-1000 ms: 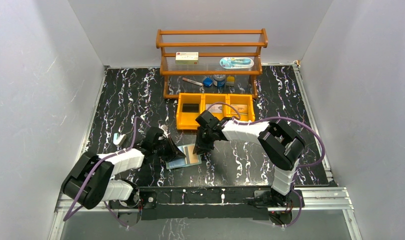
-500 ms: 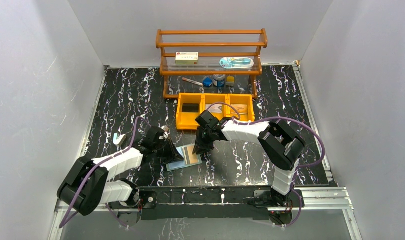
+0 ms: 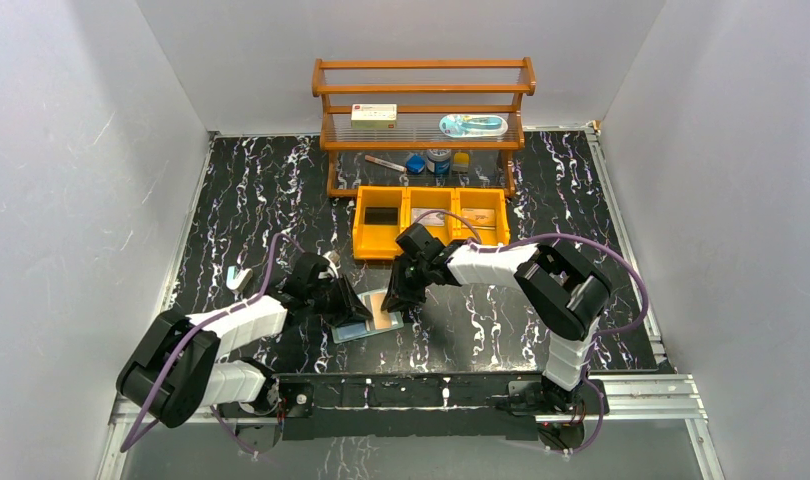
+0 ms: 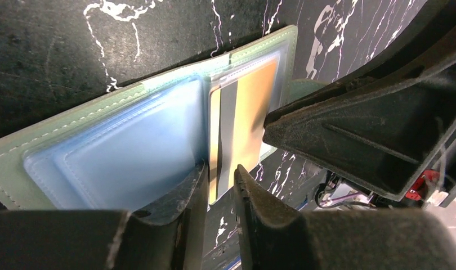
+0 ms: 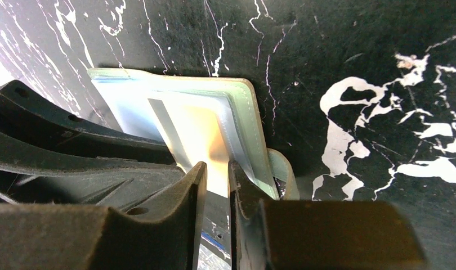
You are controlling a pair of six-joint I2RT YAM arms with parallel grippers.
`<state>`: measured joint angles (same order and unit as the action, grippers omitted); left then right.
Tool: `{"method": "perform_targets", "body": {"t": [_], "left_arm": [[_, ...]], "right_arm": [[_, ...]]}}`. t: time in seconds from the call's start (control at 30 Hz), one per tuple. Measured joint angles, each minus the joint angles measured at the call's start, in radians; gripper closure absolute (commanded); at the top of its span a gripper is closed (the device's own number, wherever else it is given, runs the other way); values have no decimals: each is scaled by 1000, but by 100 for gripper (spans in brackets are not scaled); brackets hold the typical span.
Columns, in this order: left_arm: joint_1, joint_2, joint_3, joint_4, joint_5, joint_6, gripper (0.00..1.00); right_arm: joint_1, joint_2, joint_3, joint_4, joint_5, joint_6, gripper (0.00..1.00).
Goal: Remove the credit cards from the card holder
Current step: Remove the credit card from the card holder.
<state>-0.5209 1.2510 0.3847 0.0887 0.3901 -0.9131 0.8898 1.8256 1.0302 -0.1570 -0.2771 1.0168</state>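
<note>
The sage-green card holder (image 3: 359, 328) lies open on the black marbled table between both arms, its pale blue pockets (image 4: 113, 157) facing up. One of the credit cards, orange-tan with a grey stripe (image 4: 254, 112) (image 5: 200, 135), sticks partway out of a pocket. My left gripper (image 4: 220, 174) (image 3: 349, 306) stands narrowly open at the holder's fold, and the card's end shows in the gap. From the other side my right gripper (image 5: 216, 171) (image 3: 399, 300) reaches in, also narrowly open, with its tips over the same card. The card lies flat and is not pinched by either. Any other cards are hidden.
An orange three-compartment bin (image 3: 373, 243) with flat items in it sits just behind the grippers. Behind that stands a wooden shelf rack (image 3: 421, 90) with a white box and small items. A small pale object (image 3: 239, 278) lies at the left.
My left gripper's jaws have parted a little from fully shut. The right gripper and the card holder have barely shifted.
</note>
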Motion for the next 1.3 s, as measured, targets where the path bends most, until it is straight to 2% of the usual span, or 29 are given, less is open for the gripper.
{"method": "perform_targets", "body": {"t": [0.13, 0.5, 0.8, 1.3], "left_arm": [[3, -2, -26, 36, 5, -20, 100], [6, -11, -37, 31, 10, -37, 100], [5, -100, -27, -79, -34, 6, 100], [8, -138, 10, -185, -68, 39, 100]], "right_arm": [[-2, 1, -1, 1, -6, 6, 71], [-4, 0, -1, -16, 10, 31, 71], [-6, -5, -6, -21, 16, 36, 71], [-7, -7, 4, -34, 21, 8, 68]]}}
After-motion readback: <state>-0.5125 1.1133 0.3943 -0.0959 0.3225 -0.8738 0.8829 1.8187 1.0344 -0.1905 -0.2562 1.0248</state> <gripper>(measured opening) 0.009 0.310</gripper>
